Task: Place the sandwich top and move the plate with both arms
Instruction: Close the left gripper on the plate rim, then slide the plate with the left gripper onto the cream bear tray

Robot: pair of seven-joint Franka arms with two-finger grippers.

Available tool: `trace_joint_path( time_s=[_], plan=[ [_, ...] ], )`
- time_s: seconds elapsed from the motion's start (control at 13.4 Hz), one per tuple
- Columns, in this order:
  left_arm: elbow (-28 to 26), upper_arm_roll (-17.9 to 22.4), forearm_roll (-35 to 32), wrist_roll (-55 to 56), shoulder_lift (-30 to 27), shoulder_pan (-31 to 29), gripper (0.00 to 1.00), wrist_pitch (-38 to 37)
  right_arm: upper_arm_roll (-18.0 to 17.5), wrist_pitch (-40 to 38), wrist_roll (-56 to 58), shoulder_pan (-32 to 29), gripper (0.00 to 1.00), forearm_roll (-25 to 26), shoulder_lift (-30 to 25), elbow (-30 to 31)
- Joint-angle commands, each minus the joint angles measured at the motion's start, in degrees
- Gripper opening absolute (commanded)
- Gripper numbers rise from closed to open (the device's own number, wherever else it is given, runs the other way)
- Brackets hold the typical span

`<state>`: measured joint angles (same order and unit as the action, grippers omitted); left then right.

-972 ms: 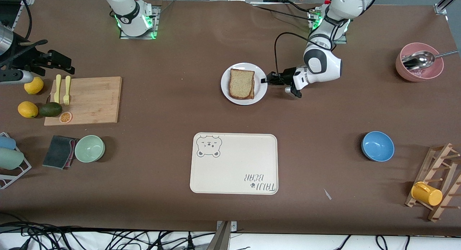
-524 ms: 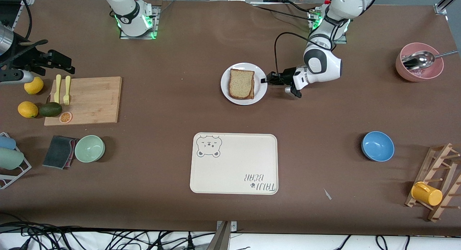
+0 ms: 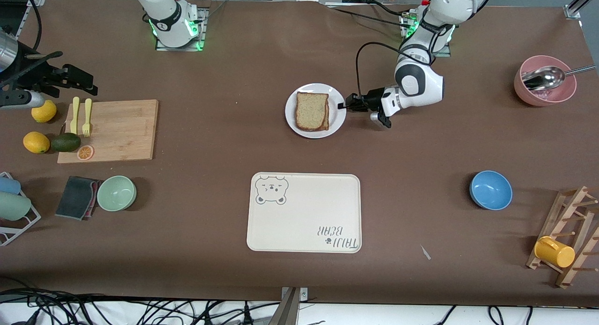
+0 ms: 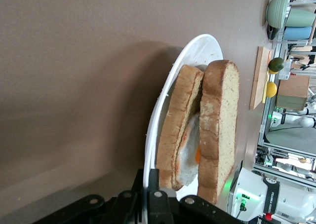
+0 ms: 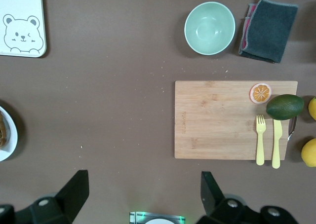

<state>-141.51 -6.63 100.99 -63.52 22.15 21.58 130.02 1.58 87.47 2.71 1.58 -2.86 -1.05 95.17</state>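
The left gripper [image 3: 346,105] was clamped tight on the rim of the plate [image 3: 336,127], at the edge toward the left arm's end of the table; in the left wrist view its black fingers [image 4: 155,199] pinched the white rim [image 4: 154,130]. On the plate lay the sandwich top [image 3: 310,110], set over a second slice [image 4: 177,135] with fried egg [image 4: 186,152] showing between the two (the upper slice sat a little askew, so the lower crust peeked out along one side).

The right gripper [image 5: 143,194] waited high over the bare table beside the cutting board [image 3: 114,129], jaws spread wide and holding nothing.

Around the plate the brown table [image 3: 224,128] lay bare on every side. Nearer the front camera sat the cream tray [image 3: 304,212], well apart from the plate, its surface unoccupied apart from the bear drawing and lettering.

Counted: one plate, two bread slices, one tray, one cutting board. On the board lay two yellow utensils [image 3: 81,115], one orange slice [image 3: 85,152] and one avocado; beside it were two lemons [image 3: 40,127]. Three bowls stood about: green [image 3: 116,193], blue [image 3: 491,189] and pink [image 3: 544,86], the pink one holding a metal ladle [image 3: 545,77]. One dark cloth [image 3: 77,196] lay beside the green bowl, and one yellow cup [image 3: 554,252] hung on the wooden rack [image 3: 573,231].
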Motion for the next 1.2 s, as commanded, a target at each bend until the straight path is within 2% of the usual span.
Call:
trace_joint_path(
  time_s=[0.0,0.22,0.52,0.75,1.12],
  plan=[
    [0.0,0.5,3.8,-2.2,-0.6,-0.3,0.0,-2.9,-0.2,-1.3,0.5,0.0,1.0,-0.1,0.0,-1.3],
    [0.1,2.1,4.0,-2.2,-0.6,-0.6,0.0,-6.5,-0.1,-1.3,0.6,0.0,1.0,-0.2,0.0,-1.3],
    [2.0,2.9,5.5,-2.1,-0.4,-0.9,0.0,-7.4,0.1,-1.4,0.7,-0.1,1.0,-0.3,0.0,-1.3],
    [6.8,2.9,5.8,-1.0,1.9,-2.7,0.0,-7.4,0.1,-1.4,0.6,0.0,1.0,-0.3,0.0,-1.3],
    [18.1,3.3,5.4,6.5,6.6,-3.0,0.0,-7.1,0.3,-1.4,0.7,-0.1,1.0,-0.5,0.1,-1.2]
  ],
)
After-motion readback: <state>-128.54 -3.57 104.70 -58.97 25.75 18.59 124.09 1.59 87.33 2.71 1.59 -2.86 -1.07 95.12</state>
